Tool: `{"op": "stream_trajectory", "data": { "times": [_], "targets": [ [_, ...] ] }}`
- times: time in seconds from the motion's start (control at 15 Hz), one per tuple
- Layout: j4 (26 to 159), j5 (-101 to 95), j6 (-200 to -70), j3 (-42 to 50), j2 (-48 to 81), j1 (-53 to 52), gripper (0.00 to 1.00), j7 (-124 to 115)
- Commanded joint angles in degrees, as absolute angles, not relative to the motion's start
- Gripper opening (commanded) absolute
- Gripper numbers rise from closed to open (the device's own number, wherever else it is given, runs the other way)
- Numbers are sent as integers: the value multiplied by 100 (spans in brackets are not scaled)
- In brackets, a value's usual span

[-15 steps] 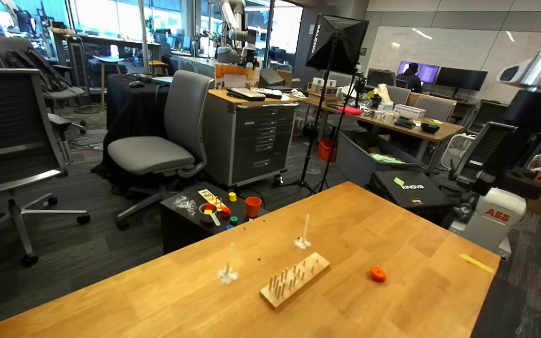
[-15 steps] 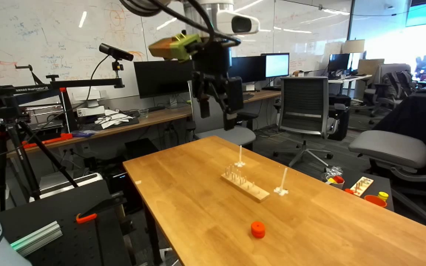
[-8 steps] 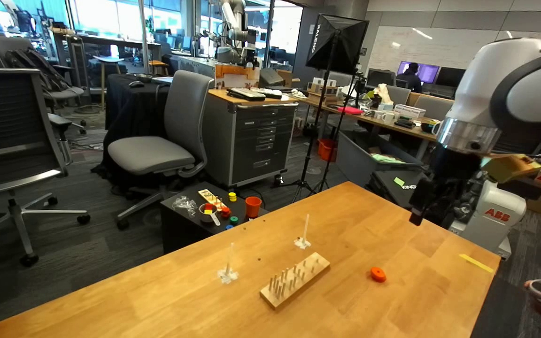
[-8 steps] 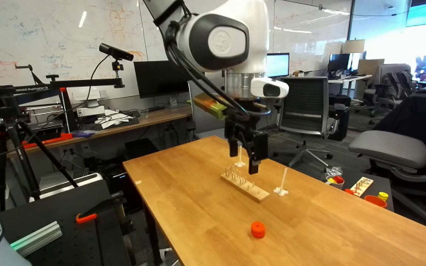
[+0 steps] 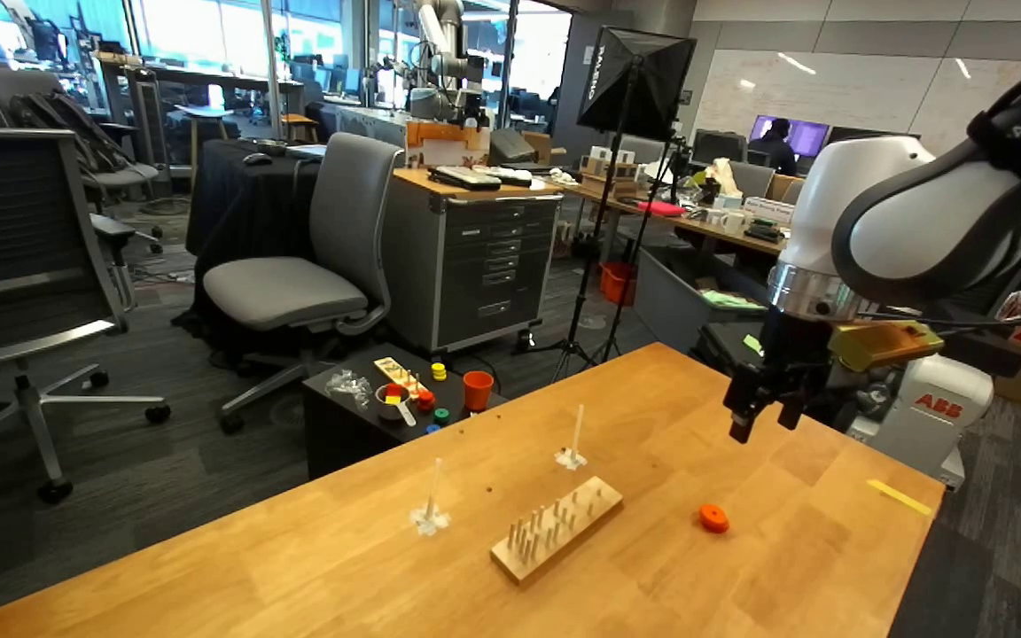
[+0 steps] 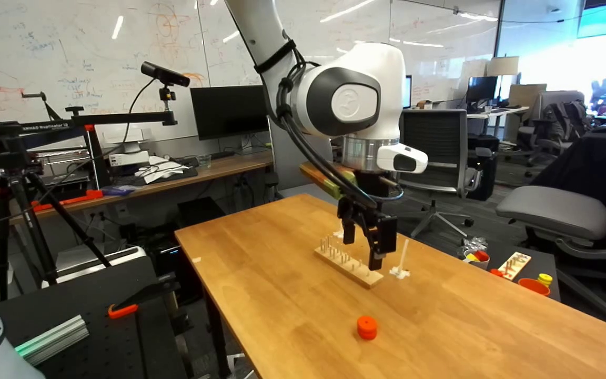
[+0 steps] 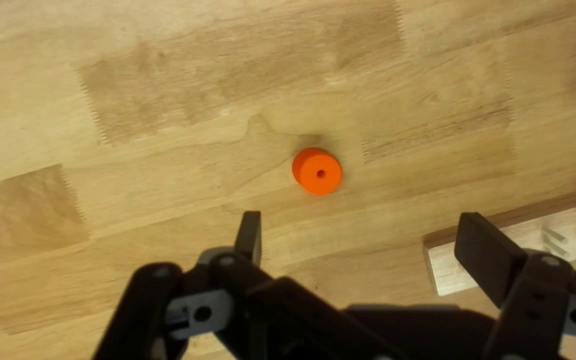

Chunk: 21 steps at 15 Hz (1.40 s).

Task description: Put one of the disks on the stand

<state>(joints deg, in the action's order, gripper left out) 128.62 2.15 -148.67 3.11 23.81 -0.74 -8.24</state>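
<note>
The red-orange disks (image 5: 713, 518) lie stacked on the table, the upper one slightly offset. The stack also shows in an exterior view (image 6: 367, 327) and in the wrist view (image 7: 321, 181), where the top disk has a small centre hole. The stand (image 5: 603, 497) is a low pale wooden rack with a row of thin pegs; it shows too in an exterior view (image 6: 367, 277), and its near end (image 7: 449, 275) in the wrist view. My gripper (image 7: 360, 220) is open and empty, its jaws wide apart, above the table. In both exterior views it hangs higher than the disks (image 6: 362, 252).
Two thin pale upright posts (image 5: 577, 432) (image 5: 432, 496) are taped to the table (image 5: 315, 549) beside the stand. A strip of yellow tape (image 5: 899, 497) lies near the table's edge. A low black side table with an orange cup (image 5: 477, 390) stands beyond the table.
The arm has come down and swung in over the table, lowering the gripper toward the disks' area. The gripper stays open. The disks and stand have not moved.
</note>
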Motion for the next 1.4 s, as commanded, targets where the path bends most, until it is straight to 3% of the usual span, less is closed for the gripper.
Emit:
{"op": "stream_trajectory", "data": {
  "times": [0.0,1.33],
  "targets": [
    [12773,243,-14933,301,2652,-37,100,-848],
    [12150,357,-15966,455,4156,-107,100,-1122]
  ]
}}
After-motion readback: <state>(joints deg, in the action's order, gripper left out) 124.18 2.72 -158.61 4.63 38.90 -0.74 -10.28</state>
